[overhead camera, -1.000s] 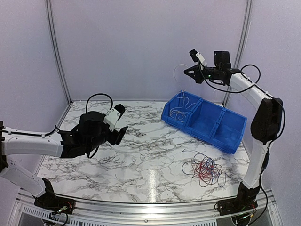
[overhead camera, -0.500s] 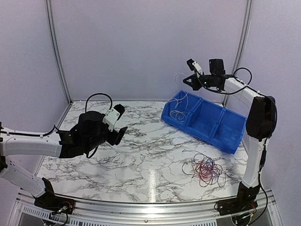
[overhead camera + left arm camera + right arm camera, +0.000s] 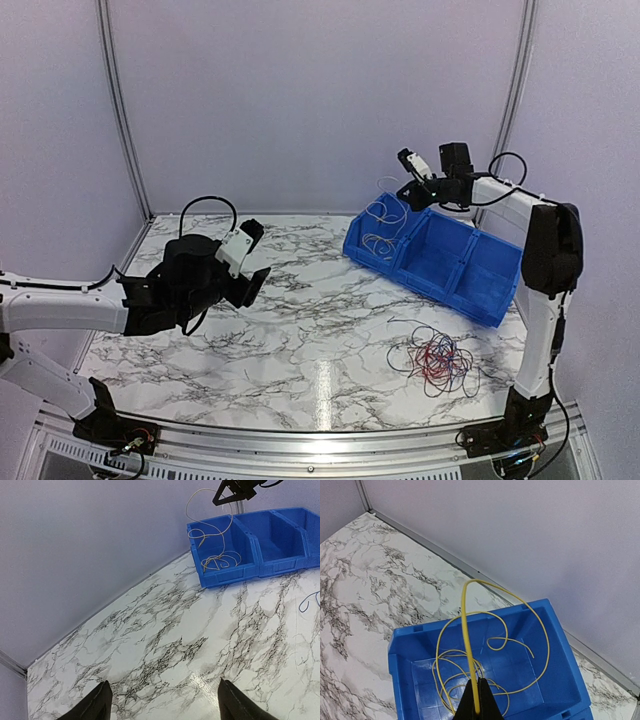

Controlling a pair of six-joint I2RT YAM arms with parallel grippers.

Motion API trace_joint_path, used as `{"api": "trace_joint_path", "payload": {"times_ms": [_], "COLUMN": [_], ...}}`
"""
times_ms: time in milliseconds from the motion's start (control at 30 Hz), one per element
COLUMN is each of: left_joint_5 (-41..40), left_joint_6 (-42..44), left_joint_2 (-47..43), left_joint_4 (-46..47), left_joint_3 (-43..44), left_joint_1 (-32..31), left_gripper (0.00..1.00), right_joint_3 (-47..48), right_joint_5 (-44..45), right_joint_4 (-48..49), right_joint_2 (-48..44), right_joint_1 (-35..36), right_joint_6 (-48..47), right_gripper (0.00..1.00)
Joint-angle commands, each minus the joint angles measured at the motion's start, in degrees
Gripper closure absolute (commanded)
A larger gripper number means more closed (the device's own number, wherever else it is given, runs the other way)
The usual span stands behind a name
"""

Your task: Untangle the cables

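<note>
A tangle of thin red, dark blue and pale cables [image 3: 435, 358] lies on the marble table at the near right. My right gripper [image 3: 409, 191] hangs over the left compartment of a blue bin [image 3: 440, 285]. In the right wrist view it [image 3: 479, 701] is shut on a yellow cable [image 3: 465, 630], which arcs up and coils down into the bin [image 3: 560, 655]. More yellow loops lie on the compartment floor. My left gripper [image 3: 256, 284] is open and empty above the table's left half; its fingertips [image 3: 100, 705] frame bare marble.
The bin has three compartments; the middle and right ones look empty. In the left wrist view the bin [image 3: 220, 577] sits at the far right with the yellow cable [image 3: 215, 530] rising from it. Walls and metal rails close in the back and sides.
My right gripper has come down towards the bin, with the yellow cable in it. More of the cable now lies in the left compartment. The left arm has barely moved.
</note>
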Motion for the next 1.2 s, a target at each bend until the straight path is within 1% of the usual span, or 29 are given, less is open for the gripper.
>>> {"api": "trace_joint_path", "payload": {"times_ms": [0, 100, 167, 267, 367, 467, 667, 767, 967, 1167], "left_joint_5": [0.8, 0.7, 0.8, 0.8, 1.0, 1.4, 1.8, 2.2, 2.2, 4.6], "left_joint_6": [0.6, 0.7, 0.8, 1.0, 1.0, 0.8, 0.9, 0.9, 1.1, 0.7], "left_joint_2": [-1.7, -2.0, -2.0, -2.1, -1.7, -1.5, -1.9, -2.2, -2.9, -4.3], "left_joint_4": [-0.7, -0.8, -0.8, -0.9, -0.9, -1.1, -1.2, -1.4, -1.5, -1.5], "left_joint_3": [1.3, 1.2, 1.2, 1.1, 1.3, 1.3, 1.4, 1.5, 1.5, 1.2], "left_joint_1": [0.1, 0.2, 0.2, 0.2, 0.2, 0.1, -0.1, -0.1, -0.2, -0.2], "left_gripper": [0.25, 0.25, 0.25, 0.25, 0.25, 0.25, 0.25, 0.25, 0.25, 0.25], "right_joint_3": [-1.1, -2.9, -5.7, -11.4, -12.7, -8.6, 0.2, 3.4, 7.8, 10.1], "right_joint_5": [6.7, 7.8, 7.8, 8.3, 8.3, 7.9, 6.4, 5.7, 5.7, 4.8], "right_joint_4": [-0.1, -1.3, -1.5, 0.5, 1.4, -1.1, -8.0, -10.0, -11.4, -13.1], "right_joint_2": [-1.4, -3.1, -6.1, -10.3, -11.4, -8.5, 1.8, 4.7, 8.6, 10.6], "right_joint_1": [-0.5, -0.6, -0.7, -0.6, -0.7, -0.6, -0.5, -0.5, 0.0, 1.1], "right_joint_6": [0.4, -0.4, -1.3, -1.8, -2.0, -2.0, 0.3, 0.5, 1.1, 2.2], "right_gripper": [1.0, 1.0, 1.0, 1.0, 1.0, 1.0, 1.0, 1.0, 1.0, 1.0]}}
